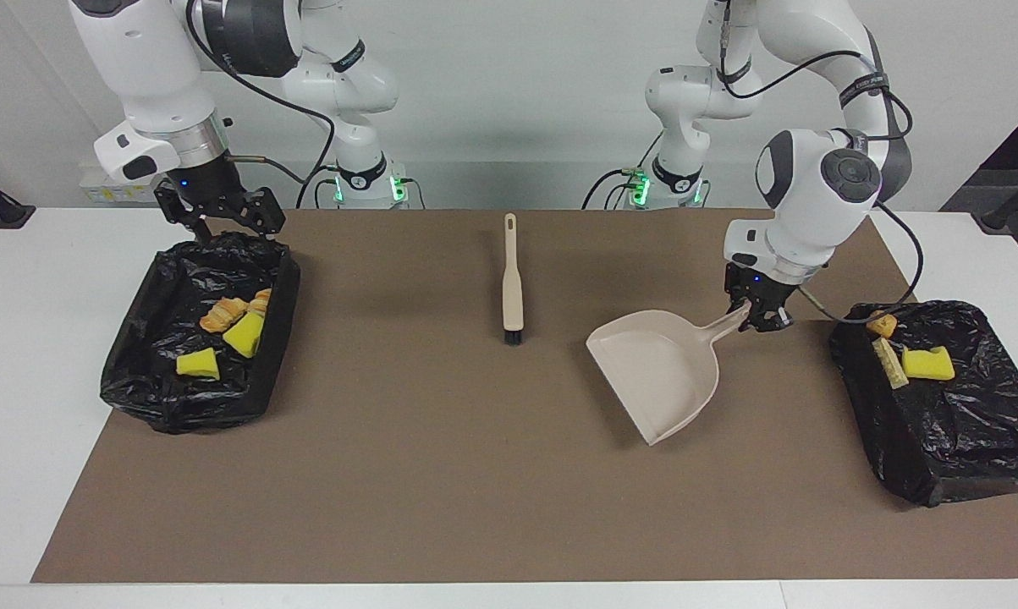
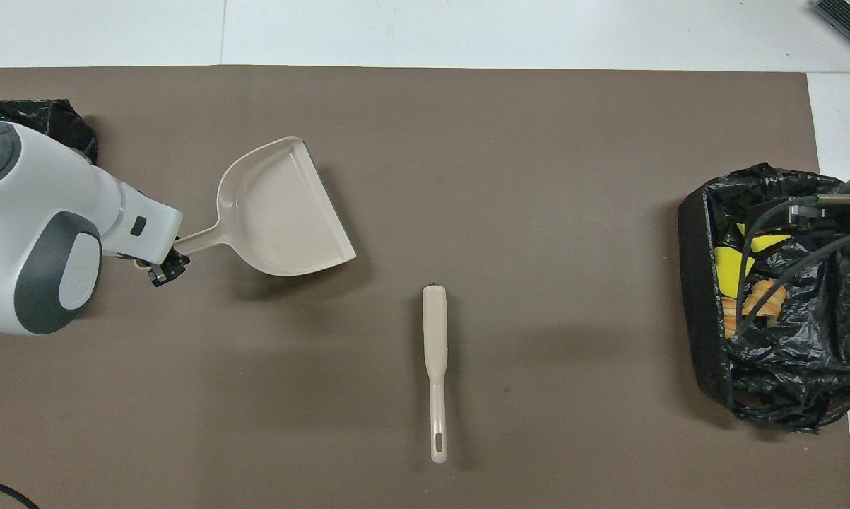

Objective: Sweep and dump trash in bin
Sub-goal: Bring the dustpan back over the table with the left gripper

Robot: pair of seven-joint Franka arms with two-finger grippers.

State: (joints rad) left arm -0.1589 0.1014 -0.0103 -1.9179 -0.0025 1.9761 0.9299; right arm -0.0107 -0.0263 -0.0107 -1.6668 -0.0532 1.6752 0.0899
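Observation:
My left gripper (image 1: 762, 318) (image 2: 164, 263) is shut on the handle of the beige dustpan (image 1: 659, 372) (image 2: 283, 212). It holds the empty pan low over the brown mat, beside the bin (image 1: 949, 448) at the left arm's end. That black-lined bin holds trash: a yellow sponge chunk (image 1: 927, 364) and two tan bits (image 1: 881, 323). The other black-lined bin (image 1: 162, 406) (image 2: 700, 297) holds two yellow chunks (image 1: 197, 364) and croissant-like bits (image 1: 221, 315). My right gripper (image 1: 221, 216) hangs open over that bin's half farther from the robots, holding nothing.
A beige brush (image 1: 513, 283) (image 2: 435, 367) lies on the brown mat (image 1: 441, 474) mid-table, its handle pointing toward the robots and its black bristles away. White table shows around the mat.

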